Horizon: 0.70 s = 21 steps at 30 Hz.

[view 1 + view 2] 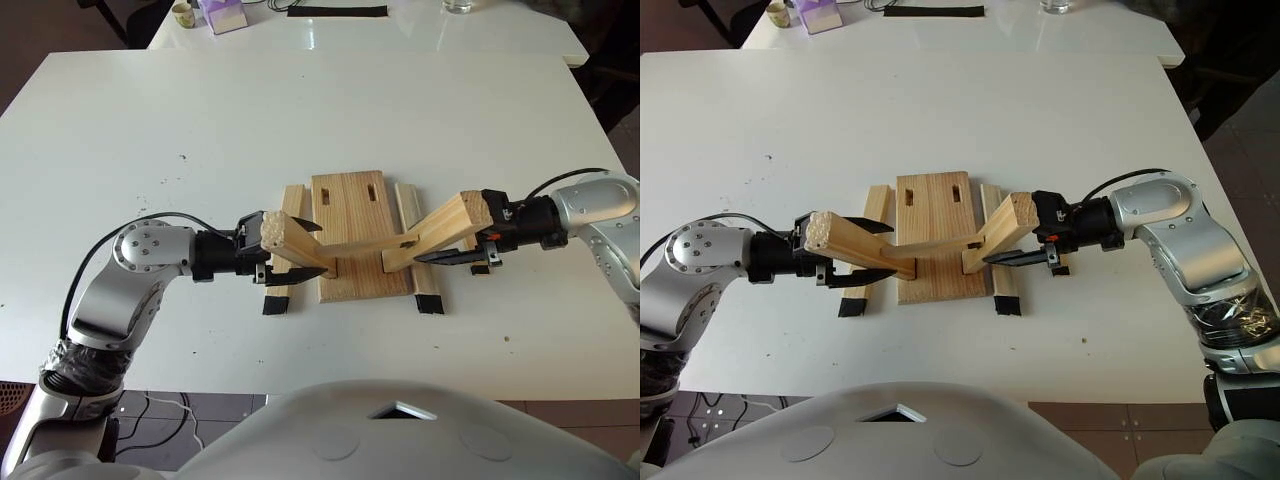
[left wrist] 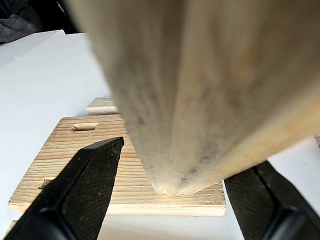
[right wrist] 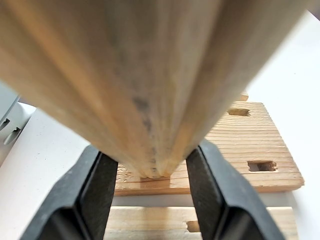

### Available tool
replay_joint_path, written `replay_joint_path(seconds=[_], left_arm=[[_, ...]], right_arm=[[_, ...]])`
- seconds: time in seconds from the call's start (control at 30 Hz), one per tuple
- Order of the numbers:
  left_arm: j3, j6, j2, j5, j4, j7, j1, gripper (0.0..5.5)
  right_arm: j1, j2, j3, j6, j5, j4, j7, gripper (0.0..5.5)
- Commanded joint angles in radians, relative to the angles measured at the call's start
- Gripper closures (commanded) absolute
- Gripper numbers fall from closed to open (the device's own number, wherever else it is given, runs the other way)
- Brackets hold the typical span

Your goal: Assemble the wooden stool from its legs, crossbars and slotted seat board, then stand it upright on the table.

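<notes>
The slotted seat board (image 1: 350, 205) lies flat mid-table. Above it, two wooden legs joined by a crossbar (image 1: 365, 245) form a shallow V. My left gripper (image 1: 318, 250) is shut on the left leg (image 1: 285, 238), whose pale end face points up. My right gripper (image 1: 432, 246) is shut on the right leg (image 1: 445, 225). In the left wrist view, black fingers (image 2: 85, 190) flank the leg (image 2: 200, 85), with the board (image 2: 75, 170) beneath. The right wrist view has fingers (image 3: 215, 195) clamping the leg (image 3: 145, 75) over the board (image 3: 250, 145).
Two more leg pieces with black feet lie along the board's sides, one to the left (image 1: 278, 300) and one to the right (image 1: 428, 298). A second white table (image 1: 400, 30) behind carries a cup (image 1: 183, 13), a purple box (image 1: 222, 14) and a black strip (image 1: 338, 11).
</notes>
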Motion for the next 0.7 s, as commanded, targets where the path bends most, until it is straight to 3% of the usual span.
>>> replay_joint_path(seconds=[0.03, 0.47, 0.6, 0.7], left_arm=[[-0.019, -0.03, 0.007, 0.036, 0.048, -0.022, -0.047, 2.14], [0.105, -0.021, 0.112, -0.055, 0.284, -0.21, -0.117, 2.14], [0.073, 0.002, 0.063, 0.006, 0.441, -0.16, -0.26, 2.14], [0.037, 0.048, -0.015, 0.001, 0.513, -0.146, -0.402, 2.62]], right_arm=[[0.097, -0.012, 0.127, 0.02, -0.146, 0.045, 0.001, 3.5], [0.13, -0.021, 0.151, -0.016, -0.165, 0.053, -0.039, 3.5], [0.126, -0.015, 0.158, -0.024, -0.17, 0.056, -0.043, 3.5], [0.118, -0.012, 0.164, -0.032, -0.178, 0.067, -0.04, 3.5]])
